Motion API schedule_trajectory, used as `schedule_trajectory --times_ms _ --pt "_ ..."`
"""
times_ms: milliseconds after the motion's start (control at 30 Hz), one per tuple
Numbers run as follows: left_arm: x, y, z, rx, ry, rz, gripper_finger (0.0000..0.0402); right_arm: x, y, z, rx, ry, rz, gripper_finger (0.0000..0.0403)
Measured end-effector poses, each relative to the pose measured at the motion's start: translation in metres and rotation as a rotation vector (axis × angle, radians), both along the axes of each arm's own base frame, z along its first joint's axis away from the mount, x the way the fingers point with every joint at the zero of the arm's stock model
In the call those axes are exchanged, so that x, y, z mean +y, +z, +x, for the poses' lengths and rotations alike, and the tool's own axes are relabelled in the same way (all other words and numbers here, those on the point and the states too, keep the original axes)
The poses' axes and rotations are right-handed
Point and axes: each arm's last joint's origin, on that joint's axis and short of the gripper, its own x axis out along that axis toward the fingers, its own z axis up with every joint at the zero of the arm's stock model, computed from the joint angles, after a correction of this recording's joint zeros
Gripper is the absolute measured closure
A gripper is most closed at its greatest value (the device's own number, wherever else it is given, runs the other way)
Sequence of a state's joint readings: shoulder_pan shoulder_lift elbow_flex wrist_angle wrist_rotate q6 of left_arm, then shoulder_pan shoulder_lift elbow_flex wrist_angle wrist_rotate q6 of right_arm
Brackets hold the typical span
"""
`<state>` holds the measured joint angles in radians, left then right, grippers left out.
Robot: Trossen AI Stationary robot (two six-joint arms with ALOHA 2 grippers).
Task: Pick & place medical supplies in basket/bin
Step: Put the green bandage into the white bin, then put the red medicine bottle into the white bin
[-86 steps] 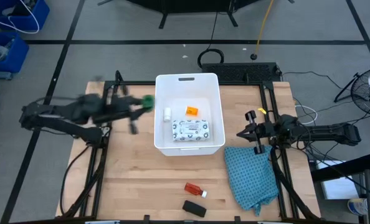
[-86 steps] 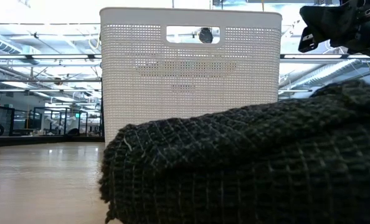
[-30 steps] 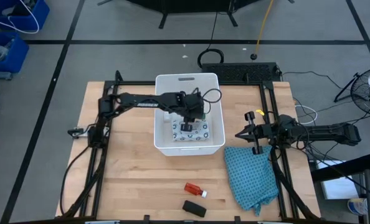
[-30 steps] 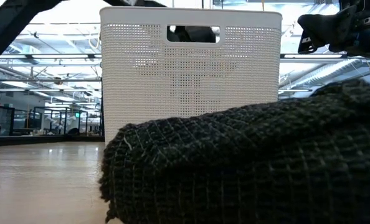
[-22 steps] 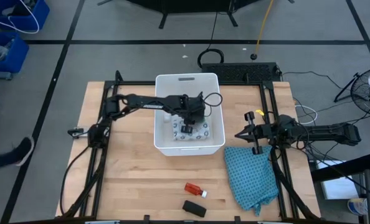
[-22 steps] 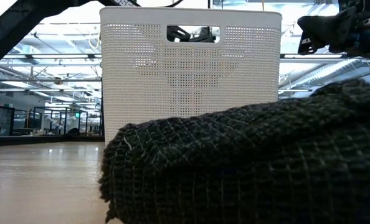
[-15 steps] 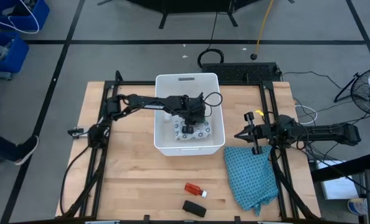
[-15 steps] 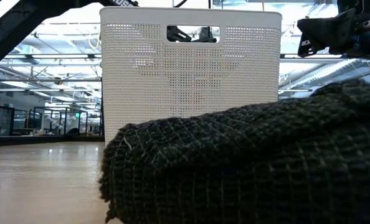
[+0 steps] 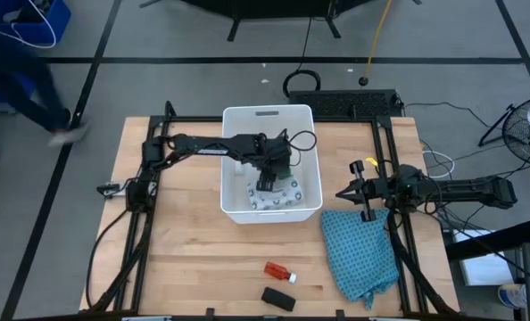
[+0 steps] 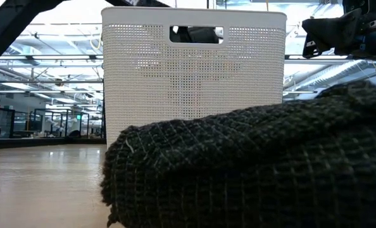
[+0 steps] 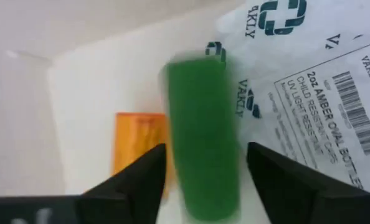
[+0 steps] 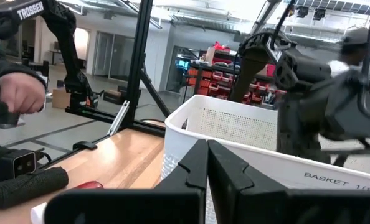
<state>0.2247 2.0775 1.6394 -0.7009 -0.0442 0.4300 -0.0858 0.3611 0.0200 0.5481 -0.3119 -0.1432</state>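
My left gripper (image 9: 268, 181) reaches down into the white bin (image 9: 267, 111) and is open. In the left wrist view the green oblong (image 11: 203, 137) shows blurred between my open fingers, with a gap on each side. Below it lie the orange vial (image 11: 137, 146) and the white printed packet (image 11: 309, 81) on the bin floor. My right gripper (image 9: 340, 193) waits shut to the right of the bin, over the table. The red tube (image 9: 279, 271) and the black oblong (image 9: 278, 299) lie on the table near its near edge.
The teal checked cloth (image 9: 360, 252) lies bunched at the table's near right and fills the front of the low view (image 10: 251, 171). A person's blurred hand (image 12: 17, 93) shows beyond the table in the right wrist view. Bare wood lies left of the bin.
My left gripper has come in from the left and moved down into the bin above the packet, turning as it went. A person has walked along the floor left of the table, toward the far side.
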Motion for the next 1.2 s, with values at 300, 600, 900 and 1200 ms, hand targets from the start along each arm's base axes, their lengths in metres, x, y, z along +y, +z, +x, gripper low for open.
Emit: schedule_trajectory --times_ms 300,600,900,1200 --pt "-0.013 0.041 -0.007 -0.101 -0.019 0.073 0.0086 0.0 0.0 0.0 -0.002 -0.002 -0.004 0.0403" --pt "-0.052 0.121 -0.054 -0.162 -0.059 0.167 0.017 0.0 0.0 0.0 -0.001 -0.001 -0.003 0.0403" --pt "-0.088 0.196 -0.138 -0.349 -0.02 0.079 0.0389 0.0 0.0 0.0 0.0 -0.001 0.0 0.0403" --pt "-0.103 0.159 -0.211 -0.617 -0.037 -0.039 0.0397 0.0 0.0 0.0 0.005 0.004 0.025 0.0403"
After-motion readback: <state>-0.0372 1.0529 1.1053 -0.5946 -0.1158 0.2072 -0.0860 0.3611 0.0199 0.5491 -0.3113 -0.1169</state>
